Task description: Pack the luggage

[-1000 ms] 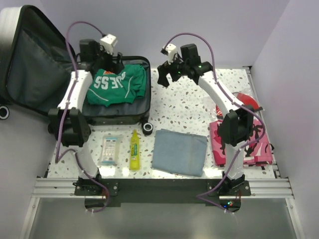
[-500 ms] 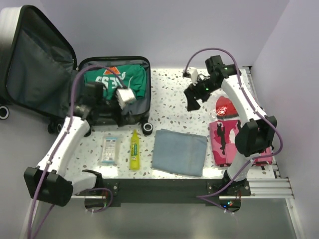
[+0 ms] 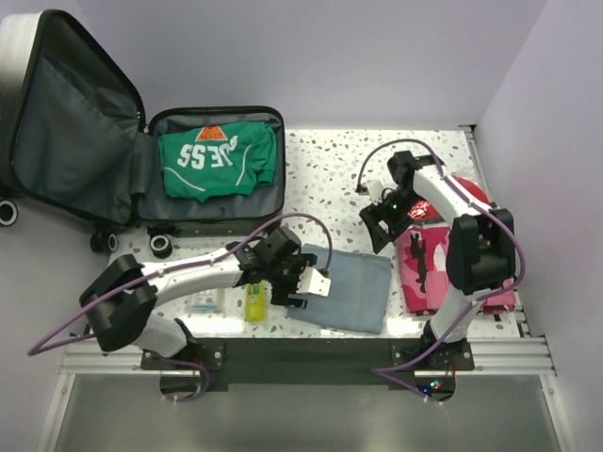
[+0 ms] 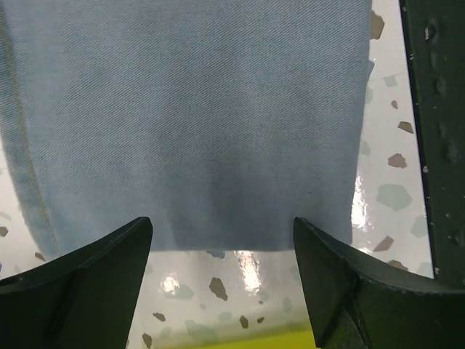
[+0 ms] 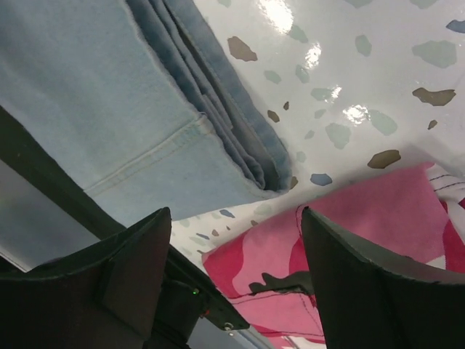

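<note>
Since L gripper point(image 4: 221, 227) & R gripper point(image 5: 234, 214) gape empty at folded jeans point(image 3: 344, 287), 9 & 2 o'clock edges: top-layer-only pinch may unfold stack; R may snag pink cloth point(image 3: 443, 273).

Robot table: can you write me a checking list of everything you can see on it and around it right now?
Surface: speckled white table, shiny, no spills seen.
Job's things: luggage lies open at the far left, with a green shirt inside.
Clutter: folded blue denim, pink cloth, red item, yellow bottle, all outside the luggage.
Claws: left claw open at the denim's edge; right claw open above the gap between denim and pink cloth; both hold nothing.
Cables: purple cables loop off both arms, hanging free.
Surroundings: lilac walls, metal rail in front.
</note>
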You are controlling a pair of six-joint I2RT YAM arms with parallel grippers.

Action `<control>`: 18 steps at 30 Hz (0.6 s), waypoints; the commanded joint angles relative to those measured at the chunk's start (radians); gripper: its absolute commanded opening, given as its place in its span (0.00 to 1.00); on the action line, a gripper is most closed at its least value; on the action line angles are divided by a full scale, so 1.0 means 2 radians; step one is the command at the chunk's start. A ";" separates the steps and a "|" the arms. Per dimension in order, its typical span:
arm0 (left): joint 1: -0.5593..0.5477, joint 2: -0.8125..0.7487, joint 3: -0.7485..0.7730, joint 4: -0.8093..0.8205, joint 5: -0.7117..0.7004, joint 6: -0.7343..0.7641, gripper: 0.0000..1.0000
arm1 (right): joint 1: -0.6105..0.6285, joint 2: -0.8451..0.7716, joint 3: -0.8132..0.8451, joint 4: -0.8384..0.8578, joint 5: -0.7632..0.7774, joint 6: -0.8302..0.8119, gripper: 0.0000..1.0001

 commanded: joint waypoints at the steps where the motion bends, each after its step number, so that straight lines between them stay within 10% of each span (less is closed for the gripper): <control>1: -0.012 0.031 0.001 0.070 -0.017 0.029 0.83 | 0.002 0.012 -0.016 0.040 0.037 0.010 0.75; 18: 0.038 0.160 0.057 0.123 -0.065 -0.011 0.74 | 0.009 0.106 0.050 0.141 0.118 0.040 0.46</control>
